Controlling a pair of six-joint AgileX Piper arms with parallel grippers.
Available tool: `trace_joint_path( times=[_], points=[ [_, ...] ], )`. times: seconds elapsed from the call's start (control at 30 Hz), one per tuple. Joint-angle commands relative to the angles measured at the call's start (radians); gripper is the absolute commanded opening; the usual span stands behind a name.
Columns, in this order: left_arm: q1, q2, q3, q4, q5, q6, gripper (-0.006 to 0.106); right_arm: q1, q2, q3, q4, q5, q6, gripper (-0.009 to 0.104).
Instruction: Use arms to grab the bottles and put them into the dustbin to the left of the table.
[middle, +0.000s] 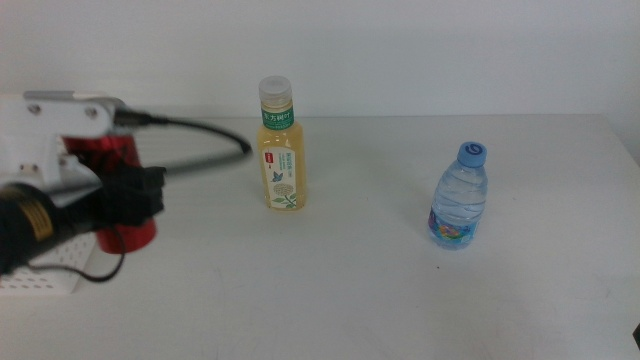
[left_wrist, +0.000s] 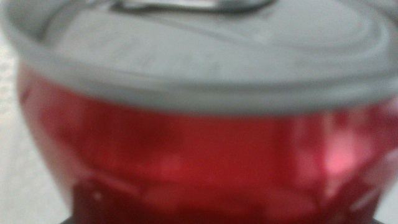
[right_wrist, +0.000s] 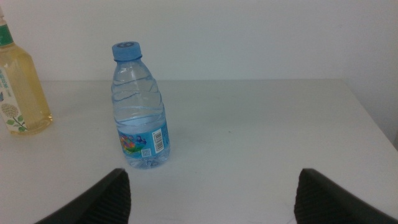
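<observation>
At the table's left edge my left gripper (middle: 133, 196) is shut on the red can (middle: 108, 155), holding it in the air just right of the white perforated dustbin (middle: 40, 276). The can (left_wrist: 199, 149) fills the left wrist view, grey lid toward the camera, and hides the jaws. A tall yellow tea bottle (middle: 282, 160) stands upright mid-table. To its right stands a blue-capped water bottle (middle: 460, 200). My right gripper (right_wrist: 211, 199) is open and empty, a little short of the water bottle (right_wrist: 140, 112), with the tea bottle (right_wrist: 18, 87) farther off. The right arm is outside the middle view.
The white table (middle: 350, 290) ends at a plain white wall behind the bottles. The left arm's white wrist part and black cable (middle: 200, 150) reach over the table toward the tea bottle. Only a corner of the dustbin shows.
</observation>
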Motion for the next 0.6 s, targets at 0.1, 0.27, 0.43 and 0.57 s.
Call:
trace_joint_path(
  times=[0.1, 0.27, 0.43, 0.57],
  points=[
    [-0.002, -0.025, -0.171, -0.294, 0.151, 0.341, -0.005, -0.006, -0.027, -0.008, -0.006, -0.077, -0.014, 0.072],
    [0.034, -0.015, -0.281, -0.546, 0.317, 0.648, -0.005, -0.006, -0.027, -0.008, -0.006, -0.077, -0.014, 0.072],
    [0.199, 0.066, -0.424, -0.577, 0.535, 0.692, -0.005, -0.006, -0.027, -0.008, -0.006, -0.077, -0.014, 0.072],
    [0.332, 0.148, -0.568, -0.626, 0.681, 0.703, -0.005, -0.006, -0.027, -0.008, -0.006, -0.077, -0.014, 0.072]
  ],
)
